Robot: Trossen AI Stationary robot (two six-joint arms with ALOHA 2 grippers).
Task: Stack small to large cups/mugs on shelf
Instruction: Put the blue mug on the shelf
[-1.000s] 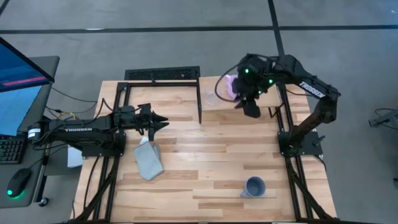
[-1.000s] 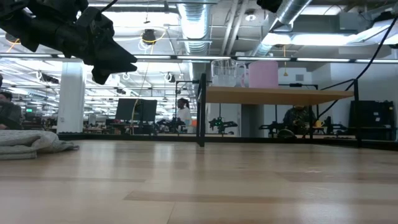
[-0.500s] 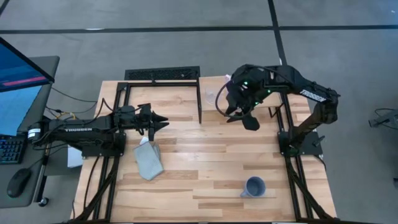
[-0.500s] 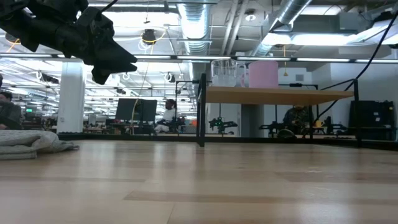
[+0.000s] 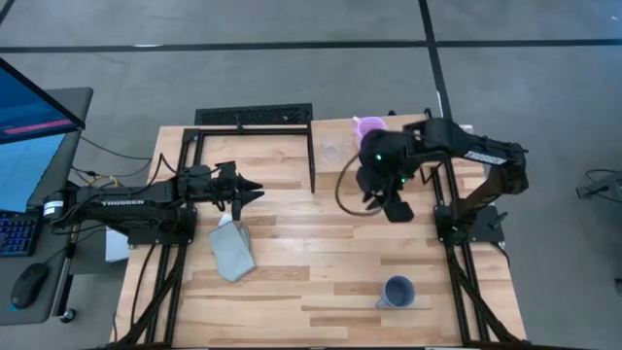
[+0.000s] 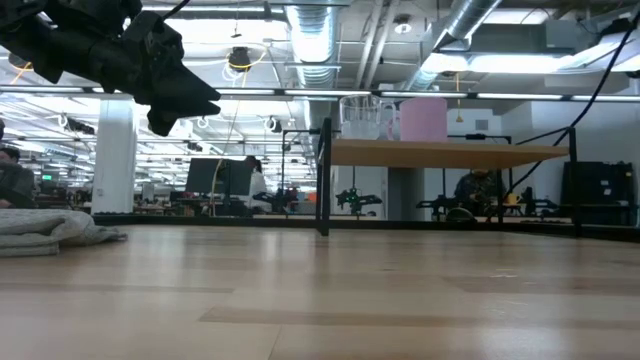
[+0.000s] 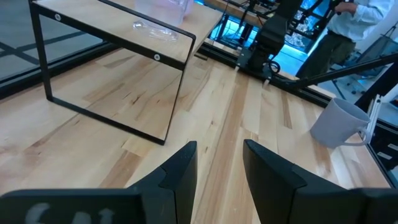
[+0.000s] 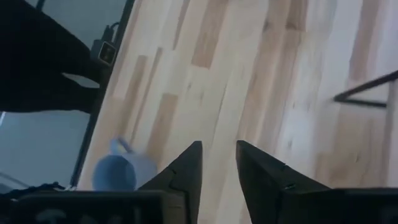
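A clear glass cup (image 5: 333, 149) and a pink mug (image 5: 369, 126) stand side by side on the shelf (image 5: 340, 177) at the table's far right; the low view shows the glass cup (image 6: 360, 117), the pink mug (image 6: 423, 118) and the shelf (image 6: 450, 152). A blue-grey mug (image 5: 397, 292) stands upright on the table near the front right, also in the right wrist view (image 8: 118, 172) and the left wrist view (image 7: 339, 121). My right gripper (image 5: 397, 208) hangs open over the shelf's near edge, empty (image 8: 217, 155). My left gripper (image 5: 255, 192) waits open at mid-left (image 7: 217, 165).
A folded grey-blue cloth (image 5: 233, 251) lies on the table below my left gripper, also in the low view (image 6: 50, 230). The shelf's black legs (image 5: 313, 156) stand near the table's middle. Bare wood stretches between the shelf and the blue-grey mug.
My right gripper has swung from above the pink mug toward the table's near edge and a little down, tipping and rolling slightly. The pink mug, covered before, now shows on the shelf and has not moved.
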